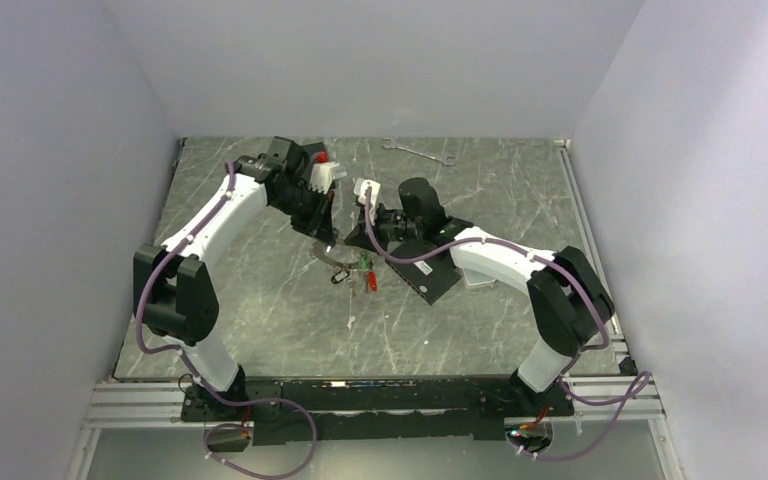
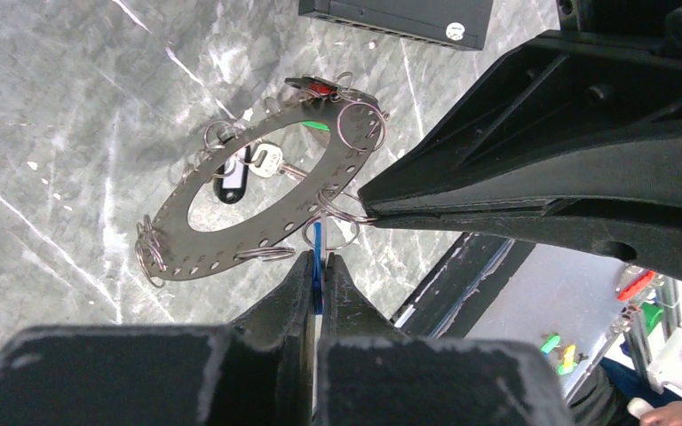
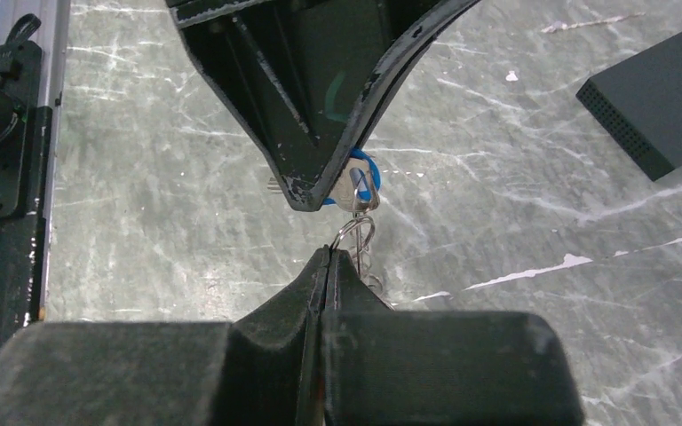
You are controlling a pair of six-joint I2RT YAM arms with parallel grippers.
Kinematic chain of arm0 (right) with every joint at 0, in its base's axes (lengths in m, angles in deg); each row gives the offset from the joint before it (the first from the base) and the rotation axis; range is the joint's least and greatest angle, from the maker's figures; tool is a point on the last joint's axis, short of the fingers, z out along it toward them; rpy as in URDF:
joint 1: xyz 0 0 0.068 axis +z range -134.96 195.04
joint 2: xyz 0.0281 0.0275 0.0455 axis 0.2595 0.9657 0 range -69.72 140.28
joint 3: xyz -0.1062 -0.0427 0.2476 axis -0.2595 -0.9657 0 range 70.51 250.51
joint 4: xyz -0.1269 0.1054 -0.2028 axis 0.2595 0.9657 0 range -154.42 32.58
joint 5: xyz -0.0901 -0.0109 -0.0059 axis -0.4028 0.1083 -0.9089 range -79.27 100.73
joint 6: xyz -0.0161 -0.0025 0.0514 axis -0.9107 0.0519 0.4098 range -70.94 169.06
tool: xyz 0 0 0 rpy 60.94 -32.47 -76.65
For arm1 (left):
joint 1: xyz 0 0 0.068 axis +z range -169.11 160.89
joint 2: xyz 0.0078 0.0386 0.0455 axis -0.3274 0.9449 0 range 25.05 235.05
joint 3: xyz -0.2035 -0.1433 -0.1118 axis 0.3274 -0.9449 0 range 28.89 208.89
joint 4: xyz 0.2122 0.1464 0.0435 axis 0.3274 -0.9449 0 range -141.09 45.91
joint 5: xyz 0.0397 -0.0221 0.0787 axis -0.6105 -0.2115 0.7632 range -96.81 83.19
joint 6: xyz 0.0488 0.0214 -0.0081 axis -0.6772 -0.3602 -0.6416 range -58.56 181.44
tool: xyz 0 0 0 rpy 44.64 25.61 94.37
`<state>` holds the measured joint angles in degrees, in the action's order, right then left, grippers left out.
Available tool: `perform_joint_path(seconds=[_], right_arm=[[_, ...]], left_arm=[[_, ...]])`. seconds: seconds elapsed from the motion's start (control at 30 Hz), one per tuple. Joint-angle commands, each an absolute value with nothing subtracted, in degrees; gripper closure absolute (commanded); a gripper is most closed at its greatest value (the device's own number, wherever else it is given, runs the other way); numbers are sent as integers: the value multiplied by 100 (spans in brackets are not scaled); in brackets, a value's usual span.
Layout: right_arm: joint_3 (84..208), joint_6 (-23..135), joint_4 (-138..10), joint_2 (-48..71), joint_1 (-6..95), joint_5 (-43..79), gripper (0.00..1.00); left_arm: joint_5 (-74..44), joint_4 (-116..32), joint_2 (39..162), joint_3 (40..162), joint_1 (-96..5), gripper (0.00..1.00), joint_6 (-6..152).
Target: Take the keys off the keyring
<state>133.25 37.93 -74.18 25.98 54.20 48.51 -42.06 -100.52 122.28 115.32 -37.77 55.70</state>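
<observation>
The desk [image 2: 53,133] has a smooth, stone-look surface, grey-green with white veining and a low sheen. The keyring [image 2: 167,240] is a flat grey metal plate, perforated, with a dull finish. The split rings [image 2: 341,124] are thin bright metal wire, polished. The keys [image 2: 269,160] have bare, reflective silvery metal blades; their heads and tags are smooth coloured plastic, the dark tag glossy. The left gripper [image 2: 317,266] and right gripper [image 3: 329,257] have matt black plastic fingers, finely textured, with pale scuffing along the edges. The box [image 2: 400,18] has a matt black casing.
</observation>
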Motion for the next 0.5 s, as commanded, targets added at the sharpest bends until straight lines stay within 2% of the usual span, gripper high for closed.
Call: perform_joint_path(seconds=[0.0, 0.2, 0.4, 0.47], right_arm=[[13024, 3382, -7413, 2240, 5390, 4976, 100], [13056, 3008, -7734, 2389, 5404, 4816, 100], [12981, 2675, -7508, 2405, 5424, 4596, 100], [13021, 2657, -7386, 2398, 5423, 4580, 93]], left_arm=[[-4145, -9743, 12001, 11570, -3512, 100, 5615], [-4450, -10010, 12379, 11787, -3510, 100, 5508], [-5049, -10088, 12261, 11725, -3526, 100, 5231], [-5005, -10088, 12237, 11705, -3553, 100, 5216]])
